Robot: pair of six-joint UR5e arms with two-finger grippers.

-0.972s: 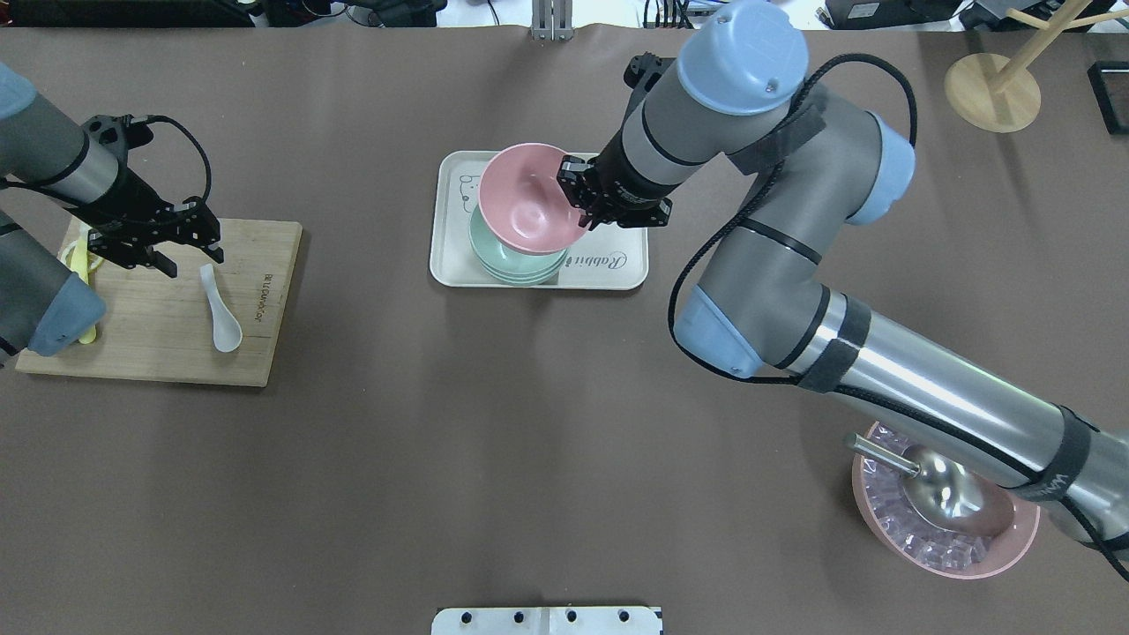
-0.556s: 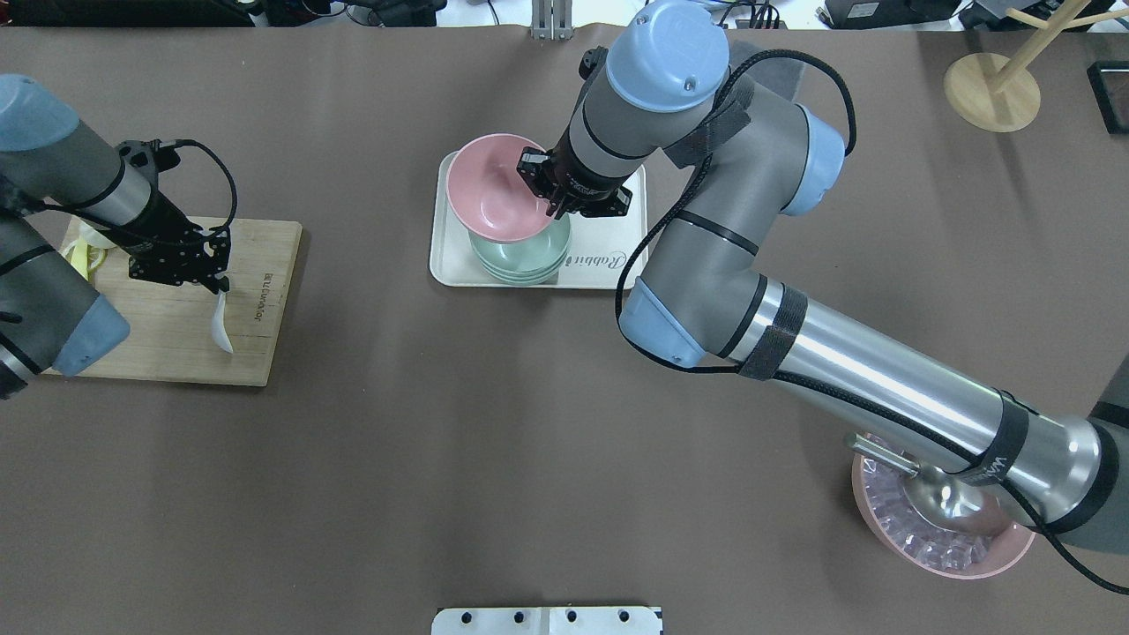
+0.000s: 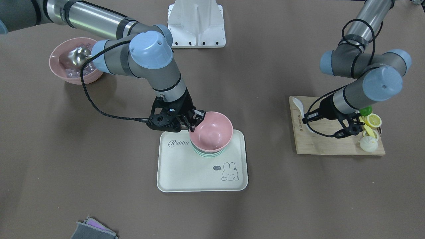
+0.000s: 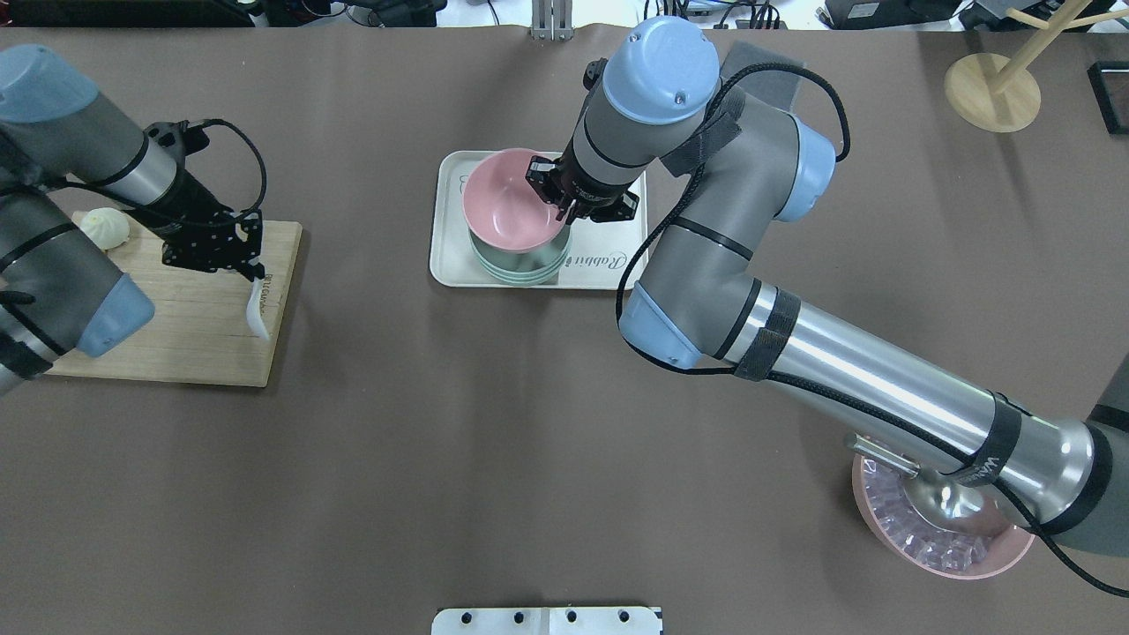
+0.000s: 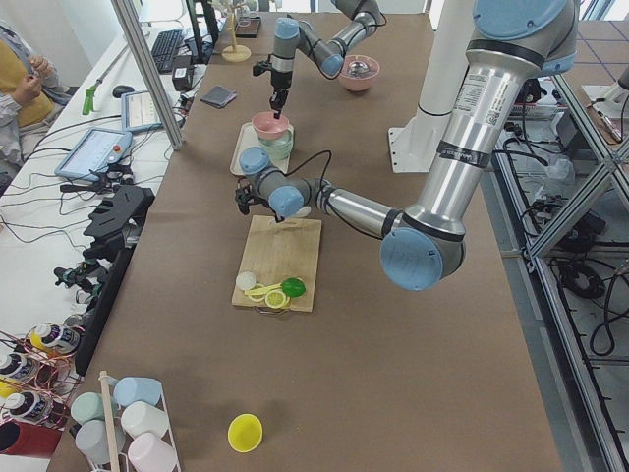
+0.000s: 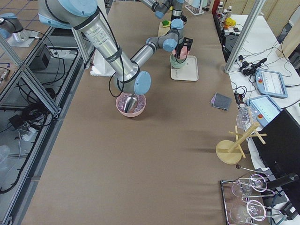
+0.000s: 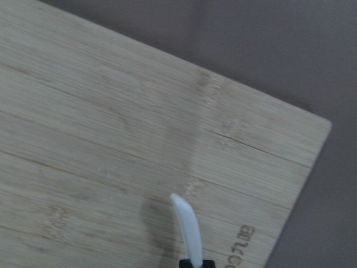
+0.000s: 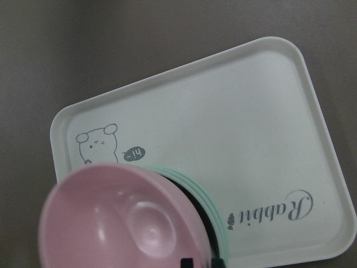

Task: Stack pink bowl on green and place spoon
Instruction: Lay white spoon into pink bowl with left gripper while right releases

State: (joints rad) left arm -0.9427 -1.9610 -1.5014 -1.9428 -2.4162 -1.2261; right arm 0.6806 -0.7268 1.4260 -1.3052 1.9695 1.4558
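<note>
So the pink bowl is up at top centre of the overhead view, sitting over the green bowls on the tray. From the front camera it looks a touch tilted, so I wouldn't call it properly seated. Your right end effector is clamped on its rim, on the bowl's left-hand side in that frame.

The spoon is way over at the left edge of the overhead view. Your left end effector is pinched shut on its handle, with the scoop end hanging toward the bottom of the frame. Going by the shadow in the left wrist view, it's just above the cutting board.

What the next bit turns on: from the left end effector, the bowls lie well off to the right across open counter. The spoon's long axis runs roughly top to bottom, crosswise to that path. The left arm has the spoon, but the right one sits on the bowl rim, so I'd guess it needs to let go and clear out first.
</note>
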